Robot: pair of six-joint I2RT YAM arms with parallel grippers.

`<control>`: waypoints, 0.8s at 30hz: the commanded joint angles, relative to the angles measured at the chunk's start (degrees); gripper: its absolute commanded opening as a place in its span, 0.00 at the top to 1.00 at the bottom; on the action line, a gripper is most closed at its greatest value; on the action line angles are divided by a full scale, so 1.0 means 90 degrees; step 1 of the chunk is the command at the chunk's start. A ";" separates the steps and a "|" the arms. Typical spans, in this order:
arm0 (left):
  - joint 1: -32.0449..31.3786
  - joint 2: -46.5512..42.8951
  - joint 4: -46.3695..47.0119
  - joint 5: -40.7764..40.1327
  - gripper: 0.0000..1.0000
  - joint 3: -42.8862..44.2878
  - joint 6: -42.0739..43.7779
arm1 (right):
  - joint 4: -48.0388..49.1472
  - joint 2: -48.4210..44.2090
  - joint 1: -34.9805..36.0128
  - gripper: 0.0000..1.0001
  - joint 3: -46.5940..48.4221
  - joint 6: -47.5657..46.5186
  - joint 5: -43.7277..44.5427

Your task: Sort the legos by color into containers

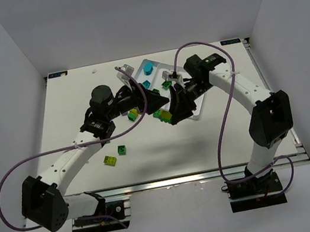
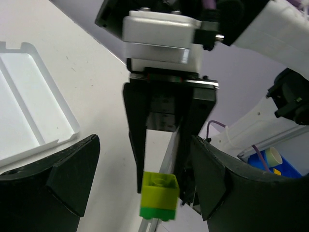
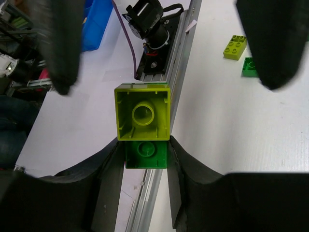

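Two legos are stuck together, and pulling them apart looks like the job right now. In the top view, the left gripper (image 1: 152, 98) and the right gripper (image 1: 174, 110) meet nose to nose just beside the white tray (image 1: 157, 71). A yellow-green brick (image 1: 167, 115) and a green brick (image 1: 158, 114) sit between them. A cyan brick (image 1: 147, 67) lies in the tray and a few loose bricks (image 1: 116, 155) lie on the table (image 1: 168, 156). The arms hide much of the tray, so I cannot tell which slot holds what. In the left wrist view, the left gripper's own jaws stand wide open with nothing in them (one dark finger on each side). The right gripper hangs between them with the stuck pair at its tips. In the right wrist view, the right gripper's jaws are squeezed on the green brick. The yellow-green brick sticks out past the fingertips, hollow side to the camera. I think the next move is for the left jaws to close on the yellow-green brick alone and tug it straight off. The left fingers are only dark blurs at the top of this view, so how near they are is hard to say.
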 commanded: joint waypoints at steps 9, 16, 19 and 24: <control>-0.0025 -0.0751 -0.1385 -0.0705 0.17 0.0068 0.0338 | 0.2890 -0.0705 -0.0005 1.00 -0.0512 0.2543 0.1690; -0.0025 -0.0283 -0.3097 -0.2290 0.19 0.0946 -0.0422 | 0.4702 -0.1681 0.0141 1.00 -0.1577 0.3347 0.4250; -0.0025 -0.0039 -0.3341 -0.2380 0.23 0.1220 -0.0648 | 0.5034 -0.2004 0.0209 1.00 -0.2026 0.3035 0.4495; -0.0025 0.0371 -0.3975 -0.2302 0.25 0.1816 -0.0337 | 0.5309 -0.2337 0.0346 1.00 -0.2602 0.2439 0.4671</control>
